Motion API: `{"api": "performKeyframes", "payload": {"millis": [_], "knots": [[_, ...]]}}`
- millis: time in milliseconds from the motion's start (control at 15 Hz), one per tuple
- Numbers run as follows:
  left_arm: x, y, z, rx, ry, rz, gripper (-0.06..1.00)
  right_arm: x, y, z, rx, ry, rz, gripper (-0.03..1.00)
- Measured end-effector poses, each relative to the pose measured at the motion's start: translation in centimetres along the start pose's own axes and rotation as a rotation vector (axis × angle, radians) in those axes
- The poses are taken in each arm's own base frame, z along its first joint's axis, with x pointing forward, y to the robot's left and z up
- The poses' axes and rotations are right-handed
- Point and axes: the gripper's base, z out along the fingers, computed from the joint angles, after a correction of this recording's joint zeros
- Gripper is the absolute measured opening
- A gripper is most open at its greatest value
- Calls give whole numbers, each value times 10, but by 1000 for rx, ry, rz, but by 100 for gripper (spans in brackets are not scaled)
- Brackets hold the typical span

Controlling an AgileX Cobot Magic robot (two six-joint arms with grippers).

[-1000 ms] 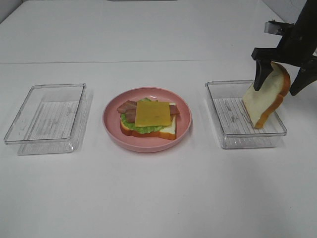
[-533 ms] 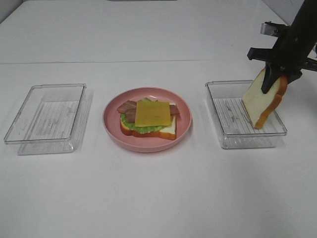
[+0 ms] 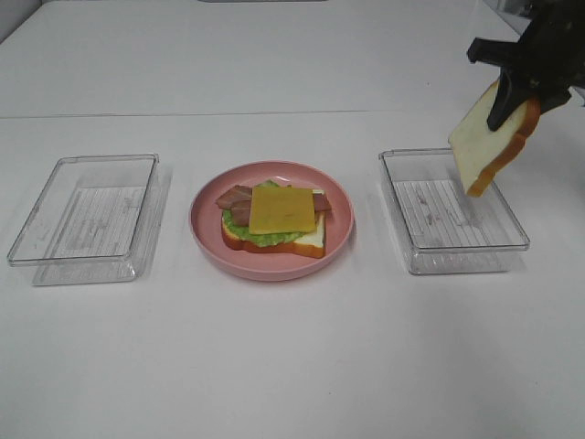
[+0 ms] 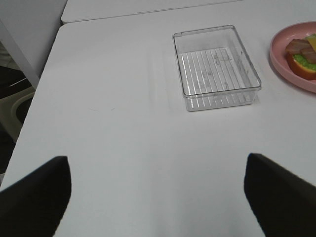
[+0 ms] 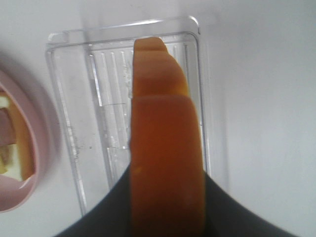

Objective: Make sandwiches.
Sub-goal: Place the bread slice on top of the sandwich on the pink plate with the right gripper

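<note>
Right gripper [image 3: 514,91] pinches bread slice [image 3: 486,144] above white table [image 3: 292,366].

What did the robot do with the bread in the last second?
The right gripper closed on the bread slice that was leaning in the right clear box and lifted it up out of the box; it now hangs tilted above it. The pink plate with the open sandwich, the left clear box and the open left gripper did not move.

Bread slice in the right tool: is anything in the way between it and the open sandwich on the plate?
Nothing visible. The bread slice hangs above the clear tray; only bare table lies between it and the cheese-topped stack on the pink plate.
</note>
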Motion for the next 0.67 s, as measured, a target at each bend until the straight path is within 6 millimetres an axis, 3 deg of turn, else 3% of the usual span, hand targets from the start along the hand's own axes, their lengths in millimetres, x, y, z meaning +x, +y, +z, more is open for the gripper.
{"api": "performKeyframes", "payload": {"millis": [200, 333, 467, 667], "knots": [[0, 0, 0, 0, 0, 0, 87, 13, 22, -48, -149, -108, -76, 23], [0, 0, 0, 0, 0, 0, 87, 22, 40, -70, -315, -157, -134, 23], [0, 0, 0, 0, 0, 0, 87, 32, 49, -67, -449, -139, -161, 23], [0, 0, 0, 0, 0, 0, 87, 57, 60, -33, -755, -65, -194, 23]]}}
